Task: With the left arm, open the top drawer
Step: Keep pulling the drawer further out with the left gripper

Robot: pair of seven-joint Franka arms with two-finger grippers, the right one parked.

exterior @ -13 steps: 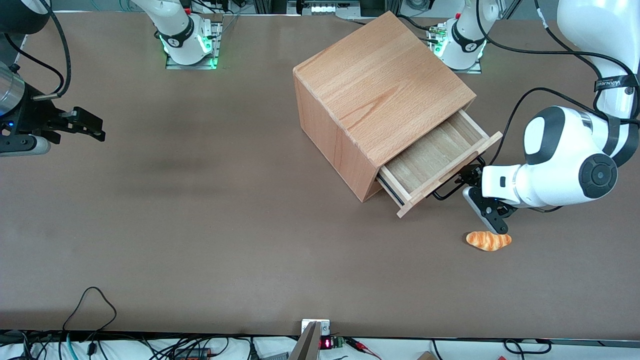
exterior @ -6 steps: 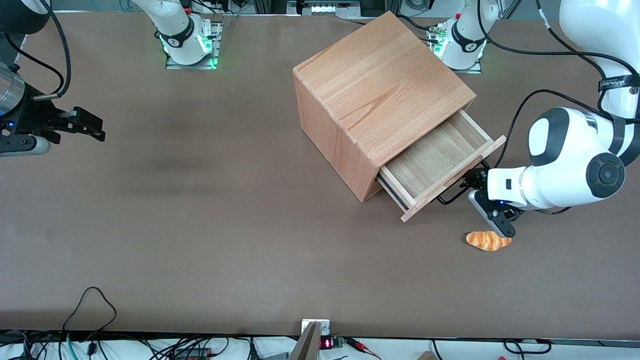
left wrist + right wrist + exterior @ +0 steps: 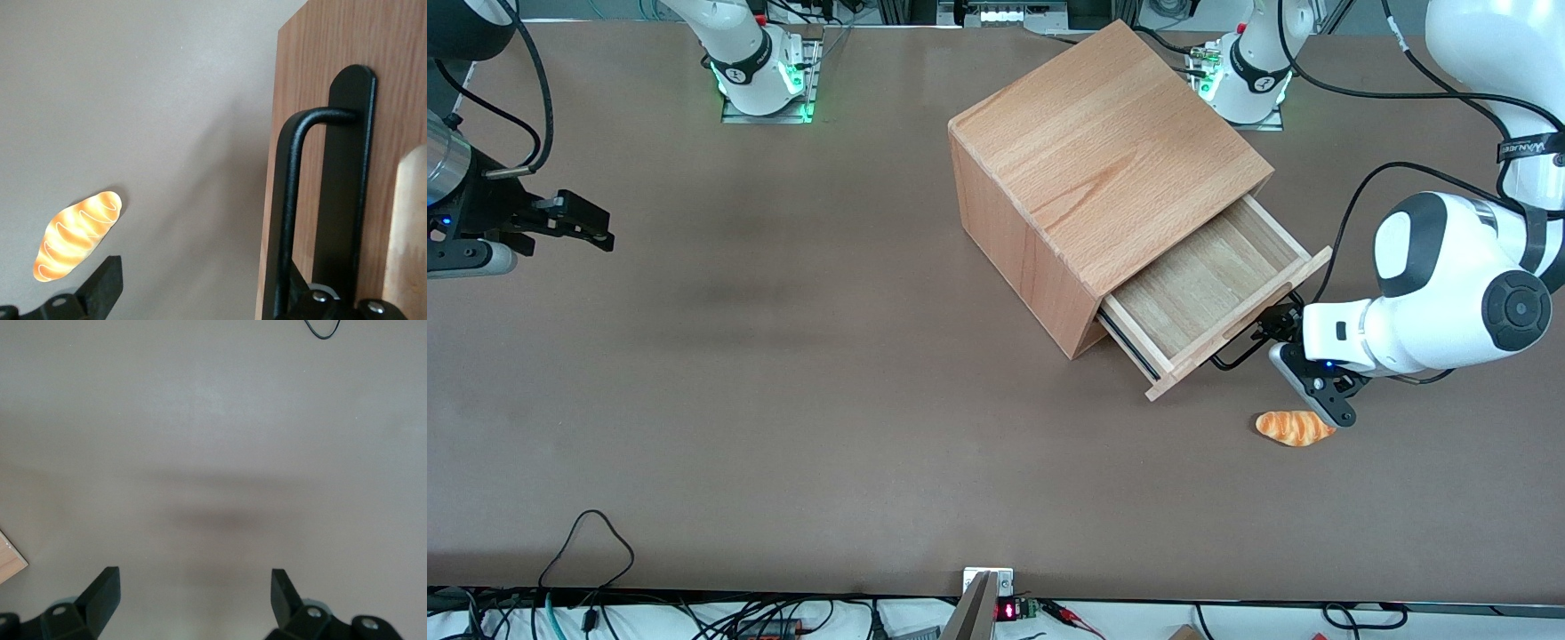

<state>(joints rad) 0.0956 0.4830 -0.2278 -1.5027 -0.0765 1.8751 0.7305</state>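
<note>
Much of the grasp is hidden: in the front view the pincer (image 3: 1282, 331) of the left arm (image 3: 1440, 298) sits tight against the front of the top drawer (image 3: 1209, 284), and its fingers merge with the black handle (image 3: 1249, 342), so its contact is hard to read there. The left wrist view is closer: one finger (image 3: 100, 290) stands apart over bare surface, while the other is cut off at the frame edge right by the handle (image 3: 293, 200), with the bar lying between the two. The fingers are spread wide and I cannot tell whether either presses on the bar. The top drawer is pulled a good way out of the cabinet (image 3: 1094, 169), its pale floor exposed and bare, a black slide rail showing under its side; the cabinet's own front is out of sight beneath the overhanging top. The cabinet stands angled on a plain brown surface (image 3: 783, 400), toward the working arm's end. A toy croissant (image 3: 1294, 427) lies on the surface nearer the front camera than the drawer, just beside the pincer's camera mount, which partly overlaps it. A loop of black cable (image 3: 591, 533) rests at the surface's near edge, far from the cabinet toward the parked arm's end, and arm bases with green lights stand along the edge farthest from the camera.
</note>
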